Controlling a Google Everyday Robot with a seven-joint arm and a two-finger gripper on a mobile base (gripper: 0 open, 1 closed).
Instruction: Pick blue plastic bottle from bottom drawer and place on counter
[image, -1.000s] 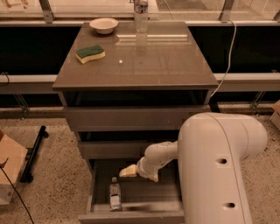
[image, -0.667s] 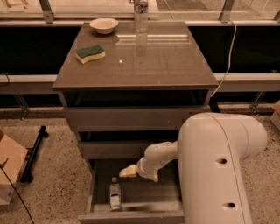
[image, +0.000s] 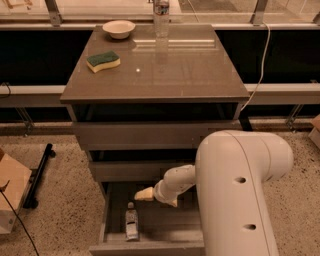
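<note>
The bottom drawer (image: 112, 220) is pulled open below the two upper drawers. The blue plastic bottle (image: 131, 221) lies inside on its side, white cap toward the back, near the drawer's left front. My gripper (image: 143, 194) reaches into the drawer from the right. It sits just above and behind the bottle's cap, apart from it. The counter (image: 165, 70) is the glossy grey-brown top of the cabinet.
On the counter stand a similar clear bottle (image: 161, 15) at the back, a white bowl (image: 119, 28) at the back left and a green-yellow sponge (image: 103, 61). My white arm (image: 240, 190) fills the lower right. A cardboard box (image: 10, 197) and a black stand (image: 39, 175) sit on the floor at left.
</note>
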